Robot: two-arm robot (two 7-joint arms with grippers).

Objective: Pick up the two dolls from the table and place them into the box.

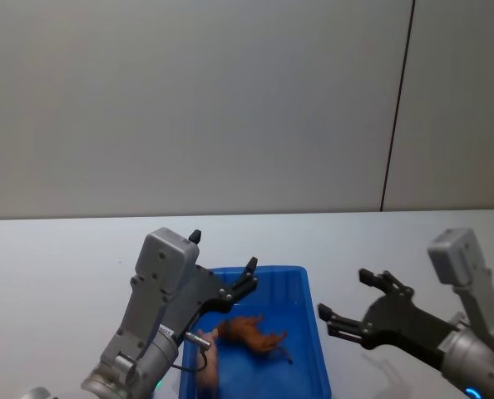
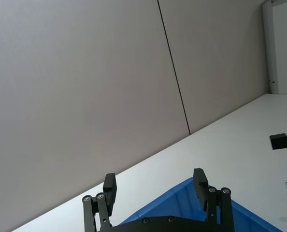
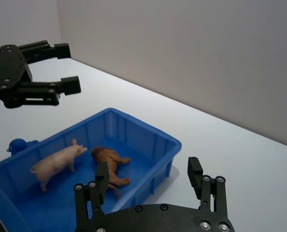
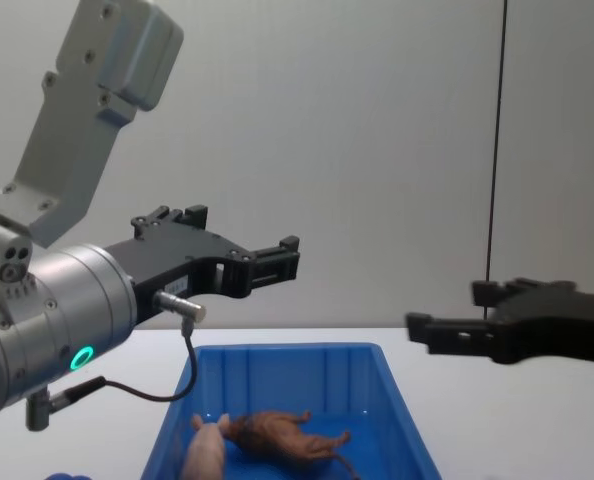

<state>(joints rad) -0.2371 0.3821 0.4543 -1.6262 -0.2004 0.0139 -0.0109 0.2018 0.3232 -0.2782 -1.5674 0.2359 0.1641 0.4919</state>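
Note:
Both dolls lie inside the blue box [image 1: 307,287]. The reddish-brown shaggy doll [image 1: 251,332] is on its side in the middle, and the pale pink pig doll [image 1: 209,366] is beside it toward my left. In the right wrist view the pig [image 3: 56,164] stands next to the brown doll [image 3: 107,159]. My left gripper [image 1: 223,251] hovers open above the box's near-left part, holding nothing. Beside the box on the right, my right gripper [image 1: 343,293] hangs open and empty above the white table [image 1: 56,266].
A small blue object [image 3: 17,145] sits on the table just outside the box, on my left side. White tabletop stretches around the box, with a grey wall [image 1: 230,100] behind it.

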